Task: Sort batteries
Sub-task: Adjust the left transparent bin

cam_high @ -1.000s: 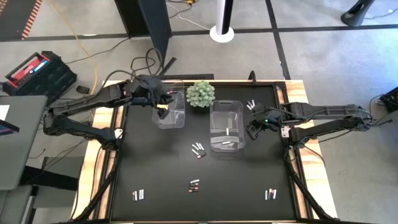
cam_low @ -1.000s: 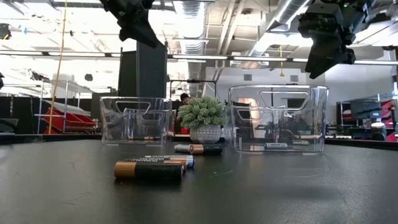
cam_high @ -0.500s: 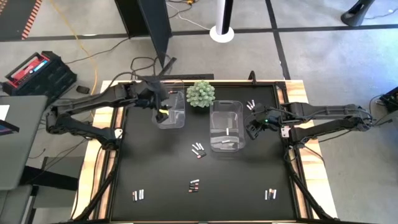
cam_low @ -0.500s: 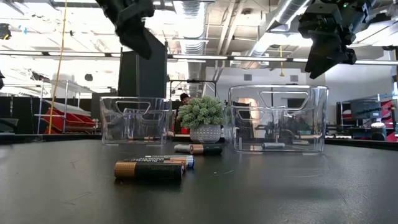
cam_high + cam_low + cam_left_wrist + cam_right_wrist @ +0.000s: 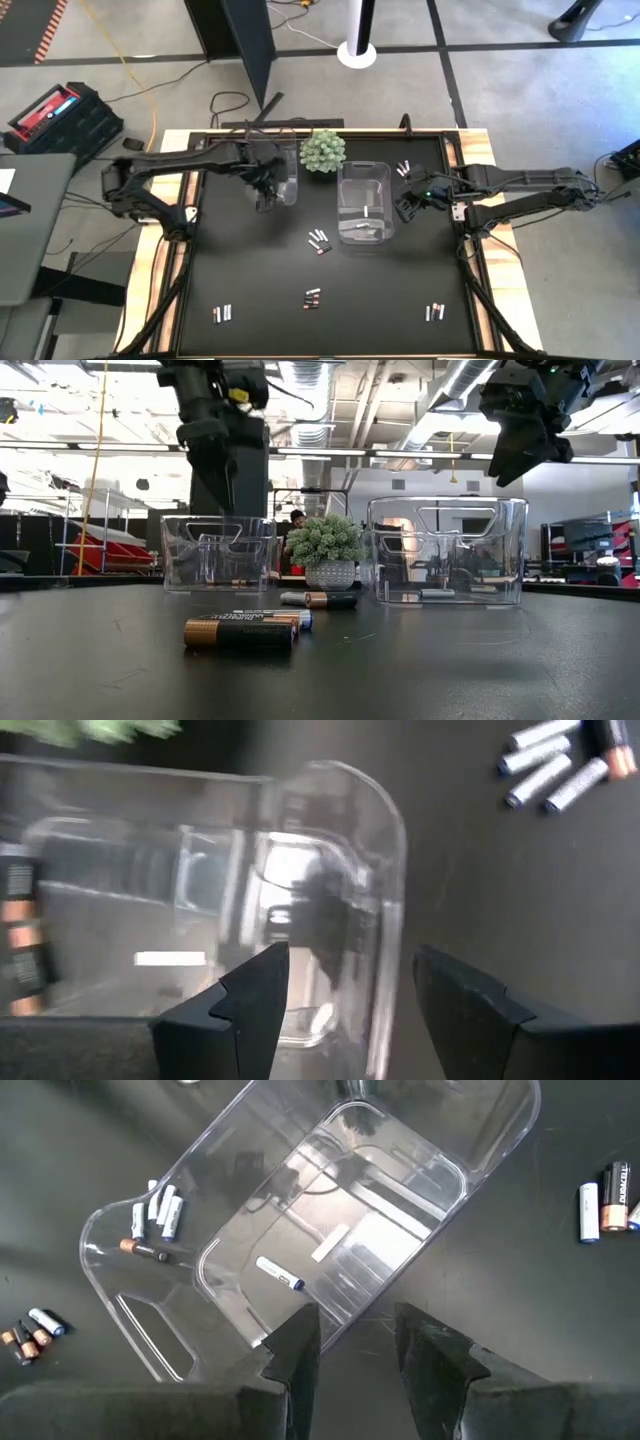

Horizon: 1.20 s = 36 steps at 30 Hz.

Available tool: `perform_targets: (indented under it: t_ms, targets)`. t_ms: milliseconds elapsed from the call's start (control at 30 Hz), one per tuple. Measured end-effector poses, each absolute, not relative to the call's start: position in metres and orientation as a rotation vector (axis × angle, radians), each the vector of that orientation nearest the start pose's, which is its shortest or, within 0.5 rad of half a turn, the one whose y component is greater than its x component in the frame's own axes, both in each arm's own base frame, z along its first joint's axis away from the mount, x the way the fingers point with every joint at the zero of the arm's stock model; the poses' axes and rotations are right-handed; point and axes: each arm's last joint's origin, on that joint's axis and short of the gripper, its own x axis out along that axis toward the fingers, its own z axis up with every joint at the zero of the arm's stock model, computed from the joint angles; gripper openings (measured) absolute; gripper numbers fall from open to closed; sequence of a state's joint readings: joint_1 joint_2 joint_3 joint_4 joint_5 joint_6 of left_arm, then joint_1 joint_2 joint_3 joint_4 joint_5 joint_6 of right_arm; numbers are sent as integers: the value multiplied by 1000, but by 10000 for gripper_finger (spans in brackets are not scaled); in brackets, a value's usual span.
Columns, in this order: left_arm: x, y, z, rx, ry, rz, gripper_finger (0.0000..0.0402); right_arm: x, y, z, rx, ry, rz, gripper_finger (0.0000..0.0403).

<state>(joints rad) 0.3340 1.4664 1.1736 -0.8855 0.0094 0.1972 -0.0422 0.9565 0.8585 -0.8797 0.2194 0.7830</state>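
Note:
Two clear bins stand at the table's far middle: the left bin (image 5: 284,160) and the right bin (image 5: 365,200). My left gripper (image 5: 345,1005) hangs open over the near end of the left bin, pointing steeply down with nothing between its fingers. Dark batteries (image 5: 22,935) lie on that bin's floor. My right gripper (image 5: 365,1350) hovers open and empty just right of the right bin, which holds a pale battery (image 5: 278,1273). Small groups of loose batteries (image 5: 318,240) lie on their sides on the black table.
A green spiky plant (image 5: 322,150) stands between the bins at the far edge. More battery groups lie near the front edge (image 5: 312,297), front left (image 5: 223,313), front right (image 5: 434,312) and far right (image 5: 404,168). Wooden rails border the table.
My left gripper has come down and toward the near edge over the left bin, tipping from a shallow slant to point steeply down. Its fingers have opened. My right gripper has kept still.

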Motion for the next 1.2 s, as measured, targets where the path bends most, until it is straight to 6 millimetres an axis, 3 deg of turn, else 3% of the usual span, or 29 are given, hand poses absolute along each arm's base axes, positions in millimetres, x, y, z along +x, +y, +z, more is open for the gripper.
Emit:
perform_targets:
  t_ms: [467,600,967,1200]
  targets:
    - [288,100,218,-24,1354,126,201,171,-14,275,633,825,-609,147]
    - [288,101,216,-6,1365,143,164,171,-14,275,632,825,-609,147]
    - [284,96,216,-69,1407,155,14,171,-14,275,623,829,-604,147]
    - [284,75,215,-116,1460,145,10,171,-14,275,622,829,-604,147]
